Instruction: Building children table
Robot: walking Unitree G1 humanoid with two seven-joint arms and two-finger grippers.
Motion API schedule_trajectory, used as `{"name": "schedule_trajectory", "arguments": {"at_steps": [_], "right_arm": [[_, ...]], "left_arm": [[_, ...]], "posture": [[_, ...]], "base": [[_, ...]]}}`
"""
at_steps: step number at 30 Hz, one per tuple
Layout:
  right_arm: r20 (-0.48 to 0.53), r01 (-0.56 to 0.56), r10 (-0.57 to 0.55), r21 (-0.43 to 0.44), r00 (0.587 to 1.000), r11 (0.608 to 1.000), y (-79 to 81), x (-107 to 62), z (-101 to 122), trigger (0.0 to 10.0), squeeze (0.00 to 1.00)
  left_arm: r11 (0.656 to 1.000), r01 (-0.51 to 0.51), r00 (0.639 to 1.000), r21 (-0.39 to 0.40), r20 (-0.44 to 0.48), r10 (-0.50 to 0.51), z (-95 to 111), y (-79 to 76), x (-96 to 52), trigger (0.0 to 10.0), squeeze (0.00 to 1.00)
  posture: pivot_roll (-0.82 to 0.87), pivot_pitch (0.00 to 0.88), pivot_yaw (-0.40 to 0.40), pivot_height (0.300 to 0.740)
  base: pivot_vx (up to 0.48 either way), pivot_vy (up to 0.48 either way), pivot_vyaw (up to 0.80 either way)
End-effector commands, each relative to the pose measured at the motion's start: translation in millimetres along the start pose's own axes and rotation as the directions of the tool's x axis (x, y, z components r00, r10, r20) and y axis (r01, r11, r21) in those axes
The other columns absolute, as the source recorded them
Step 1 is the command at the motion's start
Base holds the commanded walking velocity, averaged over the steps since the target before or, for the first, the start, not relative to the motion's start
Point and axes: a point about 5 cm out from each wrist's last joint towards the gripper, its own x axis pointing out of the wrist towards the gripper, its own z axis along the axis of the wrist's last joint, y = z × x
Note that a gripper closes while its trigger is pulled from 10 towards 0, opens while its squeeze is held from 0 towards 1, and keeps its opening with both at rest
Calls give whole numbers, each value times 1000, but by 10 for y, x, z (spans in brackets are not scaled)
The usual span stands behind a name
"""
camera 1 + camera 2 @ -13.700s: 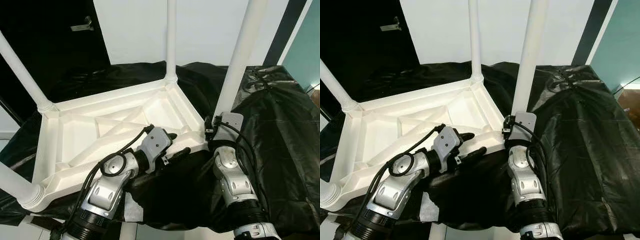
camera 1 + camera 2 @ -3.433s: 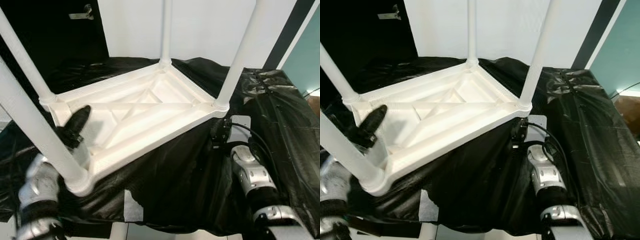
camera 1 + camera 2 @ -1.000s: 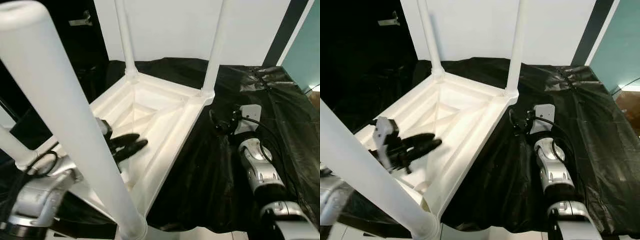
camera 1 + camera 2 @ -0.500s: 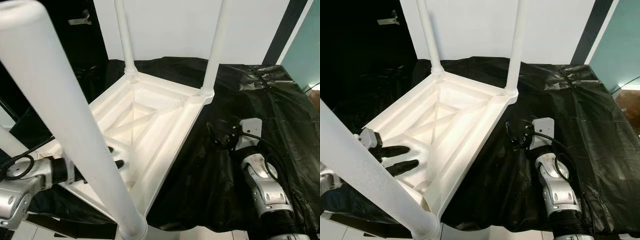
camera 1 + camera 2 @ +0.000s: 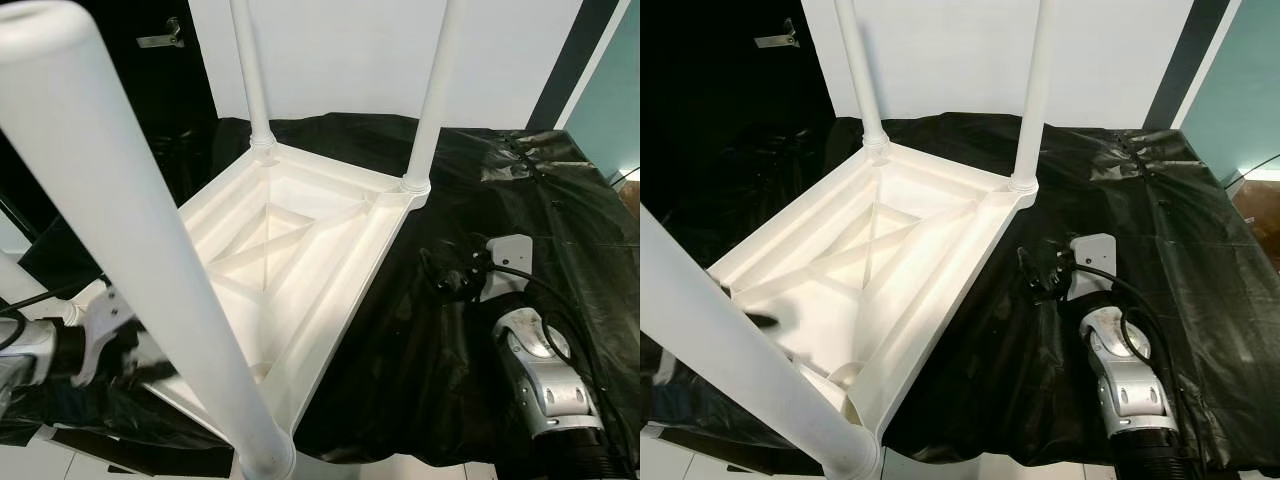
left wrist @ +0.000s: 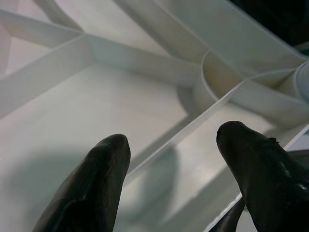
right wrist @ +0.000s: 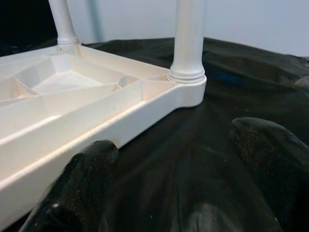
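The upside-down white plastic children's table [image 5: 300, 260] lay on the black plastic sheet [image 5: 1160, 220] with legs up, my open left gripper [image 6: 174, 159] at its eight o'clock corner, my open right gripper [image 7: 178, 188] at three o'clock, so I judged checking legs came next.

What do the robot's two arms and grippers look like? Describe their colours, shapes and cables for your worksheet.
The right arm is silver metal with rounded joints, a ribbed black cuff lower down, a white plate at its wrist and looping black cables. The left arm is likewise silver with black cable. The left gripper and the right gripper each have two thick, rounded, matt black fingers.
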Motion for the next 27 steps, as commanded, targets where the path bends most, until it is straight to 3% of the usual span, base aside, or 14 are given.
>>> {"name": "schedule_trajectory", "arguments": {"at_steps": [1,6,13,25,26,27], "right_arm": [[-9,-3,3,1,1000,1000,-7,-24,1,10000,0],[-14,2,-2,-2,1000,1000,-18,-26,3,10000,0],[-19,9,-9,-7,1000,1000,-14,0,22,10000,0],[-19,28,-29,-25,999,999,-50,7,59,10000,0],[-20,32,-33,-25,999,999,-53,0,56,10000,0],[-20,32,-33,-25,999,999,-53,0,56,10000,0]], "left_arm": [[1000,30,999,2,-35,-30,-49,-30,-25,10000,0],[999,43,998,13,-51,-42,-71,-48,-22,10000,0],[995,-60,995,75,-74,66,-99,92,178,10000,0],[975,-52,956,215,-272,111,-205,278,332,10000,0],[976,-52,954,214,-278,111,-209,286,342,8549,0],[976,-52,954,214,-278,111,-209,286,342,8549,0]], "posture": [[-2,26,14,740],[-1,26,18,740],[-7,30,15,740],[-21,47,44,740],[-21,47,44,740],[-21,47,44,740]], "base": [[0,0,0],[0,0,0],[0,0,0],[0,0,0],[0,0,0],[0,0,0]]}}
